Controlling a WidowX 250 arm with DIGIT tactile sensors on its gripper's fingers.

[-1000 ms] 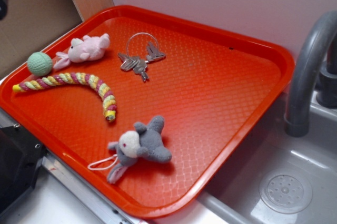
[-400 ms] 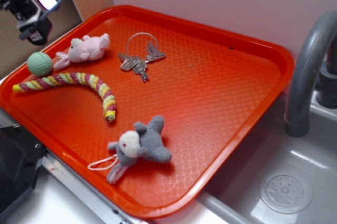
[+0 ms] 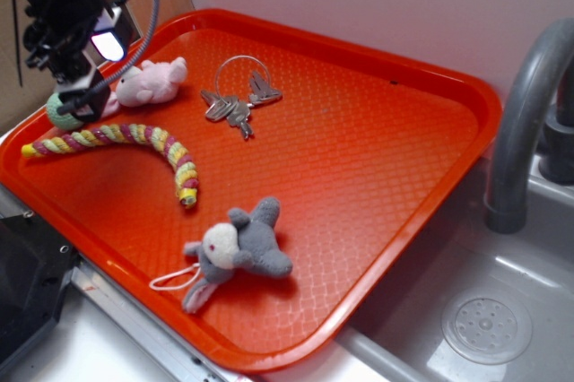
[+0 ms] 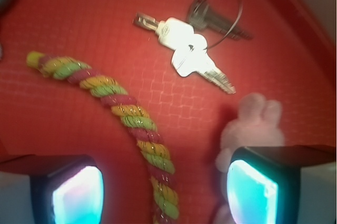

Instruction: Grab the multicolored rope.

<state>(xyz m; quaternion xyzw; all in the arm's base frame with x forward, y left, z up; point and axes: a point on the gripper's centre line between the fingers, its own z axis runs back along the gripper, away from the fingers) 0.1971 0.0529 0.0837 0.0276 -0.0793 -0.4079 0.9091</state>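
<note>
The multicolored rope [image 3: 134, 138] lies curved on the left part of the red tray [image 3: 359, 131], twisted in pink, yellow, green and maroon. In the wrist view the multicolored rope [image 4: 131, 121] runs from the upper left down between my two lit fingers. My gripper [image 3: 82, 99] hangs open above the rope's left half, next to the green ball and the pink plush. The gripper [image 4: 165, 195] holds nothing; its jaws stand wide apart on either side of the rope.
A green crocheted ball [image 3: 59, 111] and a pink plush animal [image 3: 148, 82] lie just behind the rope. A bunch of keys [image 3: 238, 104] sits mid-tray, a grey plush [image 3: 240, 246] near the front. A grey faucet [image 3: 525, 113] and sink [image 3: 484, 324] stand at the right.
The arm came in from the upper left and has dropped toward the rope's left half, now partly covering the green ball. The things on the tray have not moved.
</note>
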